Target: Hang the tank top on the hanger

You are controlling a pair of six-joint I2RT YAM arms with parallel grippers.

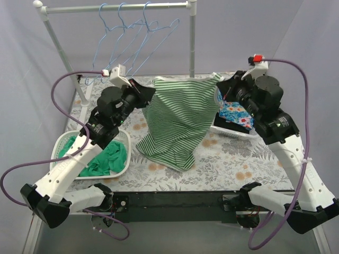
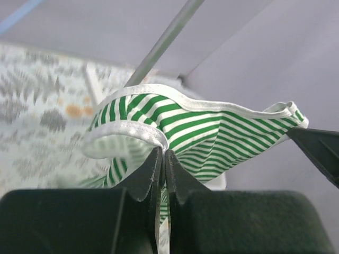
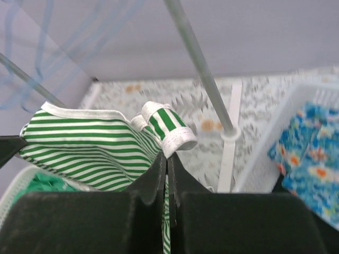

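Above the tabletop's (image 1: pixel 233 159) middle, the tank top (image 1: pixel 177 119) hangs spread between both arms. The left fingers (image 2: pixel 150 177) are clenched on its 9 o'clock corner and the right fingers (image 3: pixel 157 177) on its 3 o'clock corner. Hangers (image 1: pixel 139 50) hang at 11 o'clock.

Soft matt striped cloth tank top (image 1: pixel 177 119); thin, perhaps glossy wire hangers (image 1: pixel 132 42).

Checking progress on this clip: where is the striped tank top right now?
Top view: the tank top hangs over mid-table, stretched between the left gripper and right gripper, each shut on its upper edge, in front of the hangers.
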